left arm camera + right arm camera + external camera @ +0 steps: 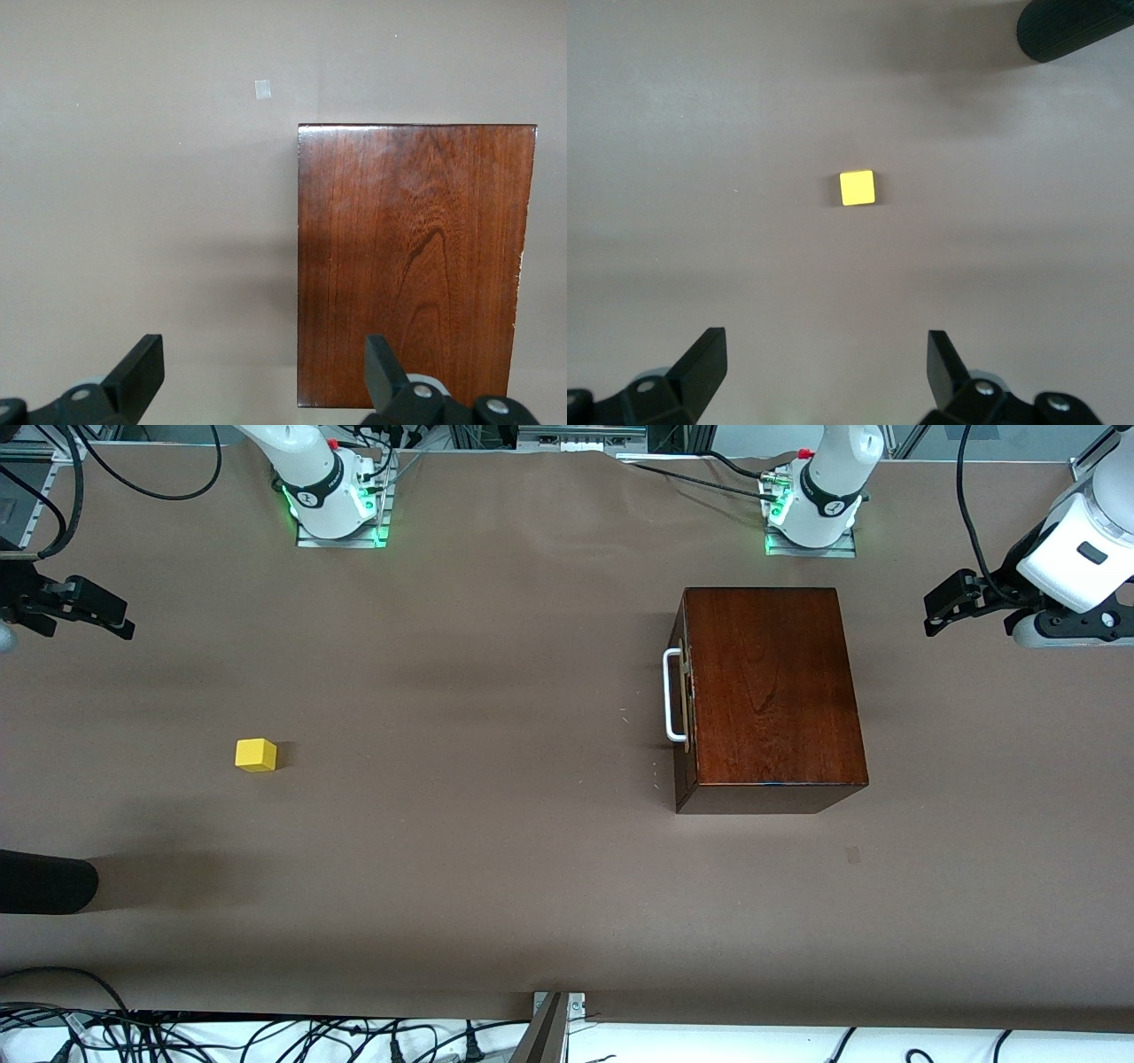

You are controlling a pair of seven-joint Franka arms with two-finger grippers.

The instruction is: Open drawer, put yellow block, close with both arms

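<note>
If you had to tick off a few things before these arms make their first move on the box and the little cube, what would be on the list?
1. Drawer of the wooden box shut, white handle free to grab: ok.
2. Yellow block alone on the table toward the right arm's end, nothing touching it: ok.
3. Left gripper open and empty, waiting up beside the box: ok.
4. Right gripper open and empty, block in its wrist view: ok.
5. Dark object at the table edge nearer the camera than the block, harmless: cannot tell.
</note>
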